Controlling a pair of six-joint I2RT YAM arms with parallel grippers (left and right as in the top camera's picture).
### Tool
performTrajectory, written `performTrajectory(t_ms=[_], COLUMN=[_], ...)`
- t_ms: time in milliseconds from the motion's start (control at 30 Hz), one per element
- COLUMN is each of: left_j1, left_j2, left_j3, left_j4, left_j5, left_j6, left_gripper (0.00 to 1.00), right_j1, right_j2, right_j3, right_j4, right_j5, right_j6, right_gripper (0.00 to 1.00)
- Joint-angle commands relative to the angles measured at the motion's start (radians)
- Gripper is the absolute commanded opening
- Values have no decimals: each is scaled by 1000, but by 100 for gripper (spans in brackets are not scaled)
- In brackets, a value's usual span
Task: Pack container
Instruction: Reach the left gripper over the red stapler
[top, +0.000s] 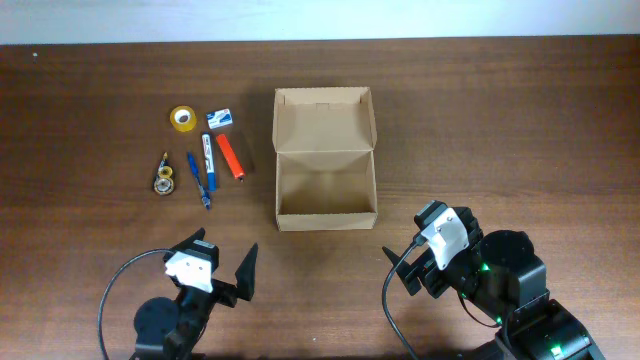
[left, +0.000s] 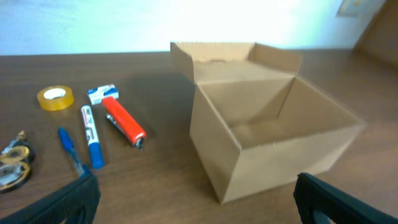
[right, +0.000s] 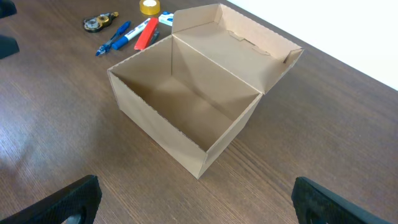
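Observation:
The brown cardboard container (top: 325, 155) stands open and empty at the table's middle, its flap lid laid back; it also shows in the left wrist view (left: 273, 146) and the right wrist view (right: 186, 106). To its left lie a yellow tape roll (top: 182, 118), a blue-and-white marker (top: 207, 152), an orange box cutter, a blue pen (top: 198, 178), a small white-and-blue eraser (top: 220, 119) and a correction tape dispenser (top: 163, 176). My left gripper (top: 215, 275) is open and empty near the front left. My right gripper (top: 408, 262) is open and empty, front right of the container.
The wooden table (top: 520, 130) runs to a white wall at the back. The small items sit in a cluster left of the container, also seen in the left wrist view (left: 93, 134). Both arm cables loop near the front edge.

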Motion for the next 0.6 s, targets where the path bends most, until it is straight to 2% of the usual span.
performTrajectory(t_ms=[0, 200, 333, 567], left_j1=[8, 8, 8, 8], left_j2=[-6, 81, 216, 515], left_j3=[-2, 109, 256, 475], left_j4=[8, -128, -216, -255], left_j5=[-13, -76, -129, -391], left_j6=[-118, -140, -68, -68], left_gripper=[100, 100, 100, 100], right_j1=[8, 8, 8, 8], right_j2=[1, 1, 1, 1], right_j3=[-5, -5, -5, -5], right_j4=[2, 2, 2, 2], right_j5=[10, 10, 10, 10], right_j6=[-4, -4, -4, -4], right_gripper=[99, 99, 99, 99])
